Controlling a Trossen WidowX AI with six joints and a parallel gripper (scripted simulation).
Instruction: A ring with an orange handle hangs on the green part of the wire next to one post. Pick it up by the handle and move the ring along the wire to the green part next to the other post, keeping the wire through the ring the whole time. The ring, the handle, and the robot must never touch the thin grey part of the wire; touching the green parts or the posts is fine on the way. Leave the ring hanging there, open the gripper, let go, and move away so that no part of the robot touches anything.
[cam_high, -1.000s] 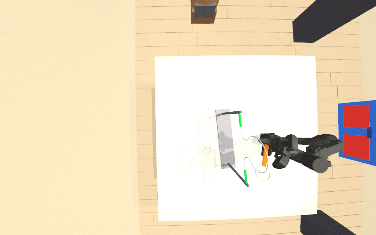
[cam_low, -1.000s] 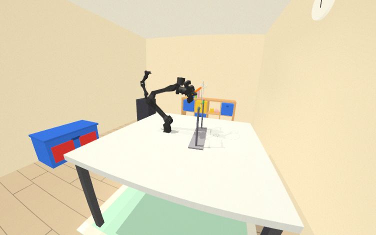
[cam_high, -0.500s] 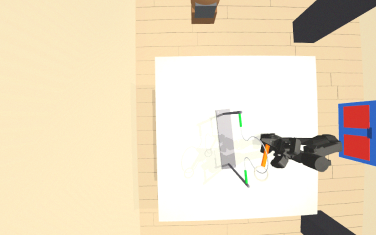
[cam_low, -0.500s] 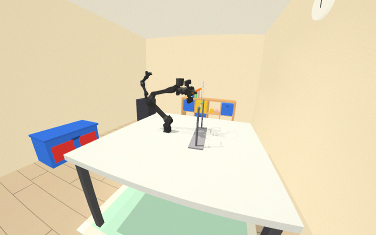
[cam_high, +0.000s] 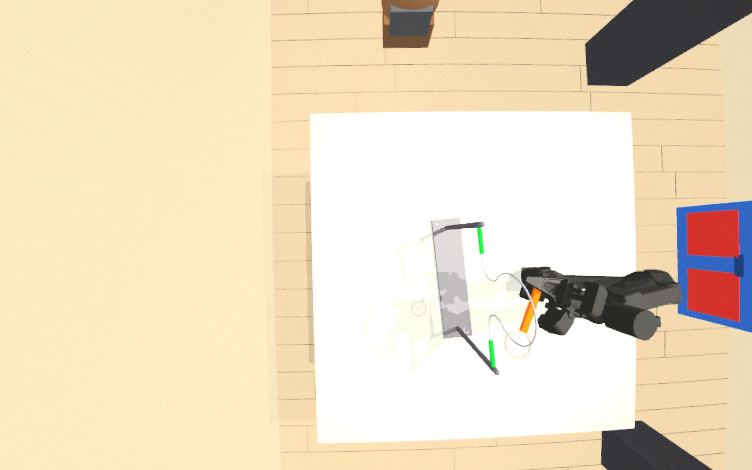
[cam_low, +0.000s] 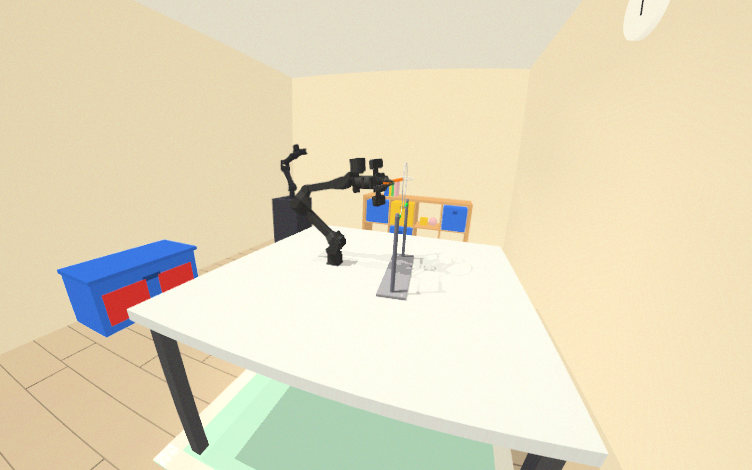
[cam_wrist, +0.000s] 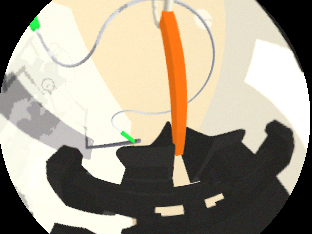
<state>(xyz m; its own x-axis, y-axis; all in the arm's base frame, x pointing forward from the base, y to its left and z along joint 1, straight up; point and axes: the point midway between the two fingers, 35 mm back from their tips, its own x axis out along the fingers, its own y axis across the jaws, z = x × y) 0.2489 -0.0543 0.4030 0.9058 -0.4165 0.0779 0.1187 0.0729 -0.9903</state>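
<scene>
The room is brightly and evenly lit. In the top view the white table (cam_high: 377, 177) (cam_low: 354, 332) is washed out nearly to pure white, and pale shadows of the wire stand fall across it, away from the arm's side; darker shadow patches mark the grey base plate (cam_high: 450, 249) (cam_low: 390, 285). The exterior view shows softer grey shading and slightly soft distant detail. The wrist view is coarser, bounded by a round black vignette, its outlines bending toward the rim.

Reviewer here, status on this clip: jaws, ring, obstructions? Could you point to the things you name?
Jaws shut on orange handle (cam_high: 529, 312) (cam_wrist: 177, 80). Ring (cam_high: 506, 351) around grey wire (cam_high: 495, 279) (cam_wrist: 214, 55), mid-run. Wire's curves near the handle; contact unclear.
</scene>
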